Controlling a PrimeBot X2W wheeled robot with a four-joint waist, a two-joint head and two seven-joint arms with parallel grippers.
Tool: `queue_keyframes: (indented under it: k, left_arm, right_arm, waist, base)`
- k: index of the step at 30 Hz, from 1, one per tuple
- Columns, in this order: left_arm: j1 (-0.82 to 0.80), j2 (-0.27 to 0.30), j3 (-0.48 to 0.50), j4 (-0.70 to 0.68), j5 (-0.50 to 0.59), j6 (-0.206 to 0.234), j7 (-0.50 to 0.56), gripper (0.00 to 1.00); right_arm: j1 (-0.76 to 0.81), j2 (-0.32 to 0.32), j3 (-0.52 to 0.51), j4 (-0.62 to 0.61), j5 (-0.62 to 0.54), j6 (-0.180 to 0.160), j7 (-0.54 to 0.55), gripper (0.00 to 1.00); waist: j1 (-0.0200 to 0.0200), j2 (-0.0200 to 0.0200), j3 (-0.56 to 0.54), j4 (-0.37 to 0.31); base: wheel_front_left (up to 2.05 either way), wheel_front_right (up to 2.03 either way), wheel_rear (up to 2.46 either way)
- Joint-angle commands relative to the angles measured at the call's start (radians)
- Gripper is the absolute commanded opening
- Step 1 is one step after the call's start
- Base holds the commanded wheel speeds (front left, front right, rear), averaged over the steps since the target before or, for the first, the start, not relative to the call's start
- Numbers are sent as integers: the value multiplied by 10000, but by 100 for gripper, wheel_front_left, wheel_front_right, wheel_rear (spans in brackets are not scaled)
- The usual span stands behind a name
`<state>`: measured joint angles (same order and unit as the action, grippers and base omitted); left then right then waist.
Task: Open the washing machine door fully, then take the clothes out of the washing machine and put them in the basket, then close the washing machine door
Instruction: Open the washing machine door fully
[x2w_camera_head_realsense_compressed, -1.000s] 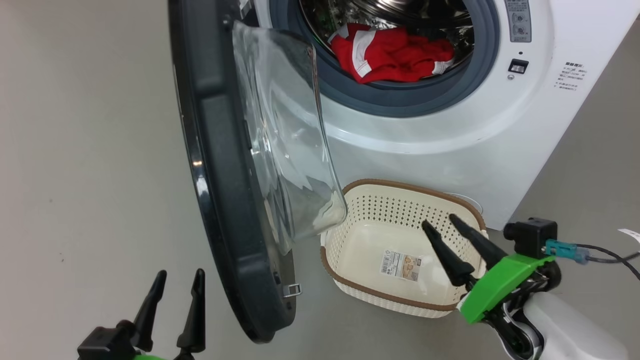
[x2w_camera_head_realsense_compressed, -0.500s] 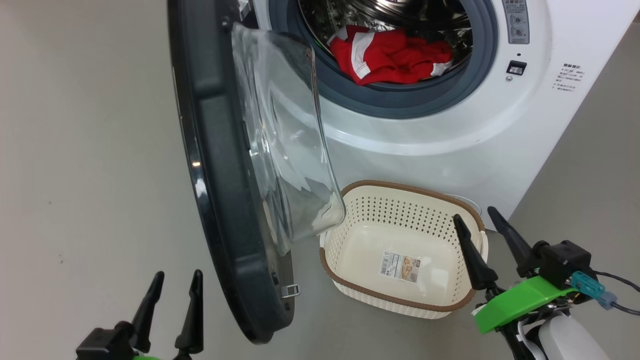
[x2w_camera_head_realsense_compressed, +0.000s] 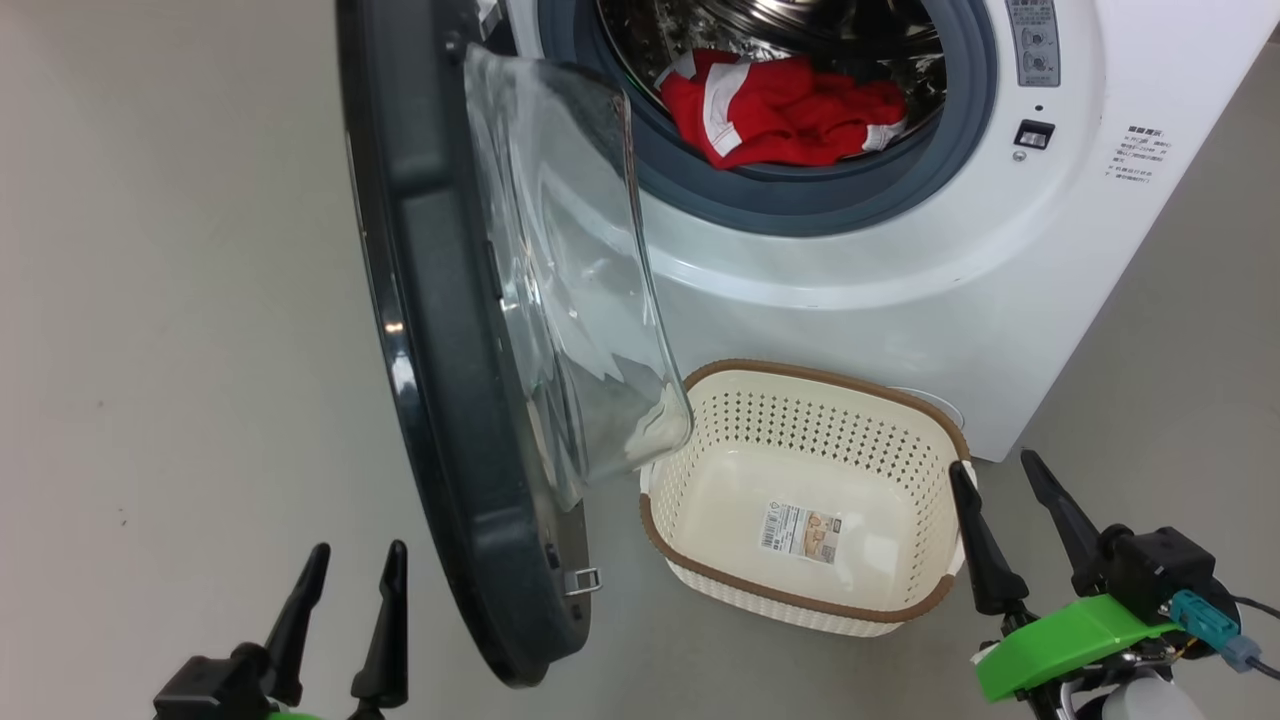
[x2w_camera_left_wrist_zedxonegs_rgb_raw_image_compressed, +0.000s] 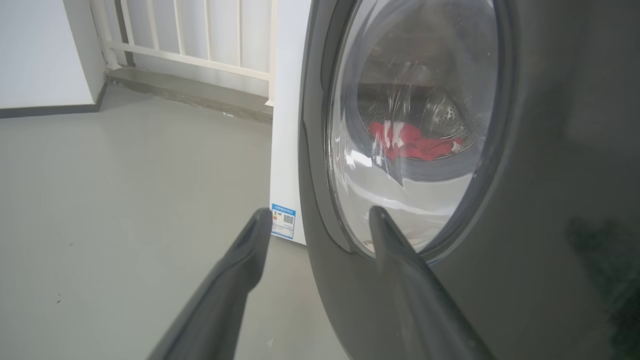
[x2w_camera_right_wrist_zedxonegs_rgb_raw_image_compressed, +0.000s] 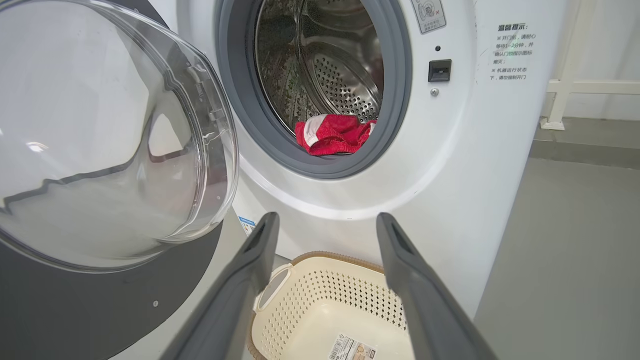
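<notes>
Grey floor (x2w_camera_head_realsense_compressed: 150, 300) holds the basket (x2w_camera_head_realsense_compressed: 800, 430) just beside the spread, empty right hand (x2w_camera_head_realsense_compressed: 994, 462); clothes (x2w_camera_head_realsense_compressed: 790, 110) lie well beyond.

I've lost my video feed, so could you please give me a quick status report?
Left gripper and right gripper open, empty. Door open; red clothes in the washing machine; basket empty. Door's glass bulge near basket's left end.

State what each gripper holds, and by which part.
Nothing is held. The left gripper and the right gripper both stand open and empty; the red clothes lie inside the washing machine.
</notes>
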<state>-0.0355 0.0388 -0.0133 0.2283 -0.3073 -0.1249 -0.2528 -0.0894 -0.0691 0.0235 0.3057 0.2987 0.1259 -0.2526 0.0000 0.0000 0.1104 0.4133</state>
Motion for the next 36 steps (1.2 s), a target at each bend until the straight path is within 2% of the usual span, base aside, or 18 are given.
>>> queue_keyframes:
  k: [1, 13, 14, 15, 16, 20, 24, 28, 32, 35, 36]
  left_arm:
    - [-53, 114, 311, -182, 56, -56, -90, 100]
    - [-161, 114, 353, -166, 0, -57, -90, 100]
    - [-174, 114, 354, -165, -12, -57, -90, 42]
    - [-191, 114, 366, -173, -45, -57, -90, 5]
    - [-216, 114, 401, -196, -131, -57, -90, 0]
    - [-338, 114, 625, -529, -292, -57, -90, 0]
    - [-668, 114, 1091, -2065, -411, -57, -90, 0]
    - [-927, 114, 1156, -4202, -679, -54, -90, 0]
    - [-851, 114, 297, -5839, -661, -55, -90, 0]
    - [-568, 114, -895, -6247, -611, -56, -90, 0]
    - [-568, 114, -895, -6247, -611, -56, -90, 0]
  right_arm:
    - [-16, 0, 163, -203, -131, 48, -91, 100]
    - [36, 108, 50, -168, -229, 48, -91, 100]
    - [37, 113, 50, -167, -234, 48, -91, 100]
    - [40, 118, 51, -167, -240, 48, -91, 100]
    - [42, 122, 58, -166, -245, 48, -91, 100]
    - [61, 136, 93, -159, -263, 48, -91, 100]
    - [62, 147, 69, -169, -273, 48, -91, 100]
    - [40, 152, 47, -195, -311, 48, -91, 100]
    - [11, 154, 45, -211, -351, 48, -91, 100]
    - [-39, 156, 82, -204, -359, 48, -91, 100]
    - [-39, 156, 82, -204, -359, 48, -91, 100]
  waist:
    - [0, 0, 14, 0]
    - [0, 0, 78, -6]
    - [0, 0, 76, 1]
    - [0, 0, 72, 9]
    - [0, 0, 68, 17]
    - [0, 0, 28, 56]
    - [0, 0, 13, 111]
    - [0, 0, 43, 146]
    - [0, 0, 65, 146]
    - [0, 0, 93, 118]
    - [0, 0, 93, 118]
  base:
    - [0, 0, 0]
    - [0, 0, 0]
    - [0, 0, 0]
    - [0, 0, 0]
    - [0, 0, 0]
    - [0, 0, 0]
    - [0, 0, 0]
    - [0, 0, 0]
    - [0, 0, 0]
    - [0, 0, 0]
    - [0, 0, 0]
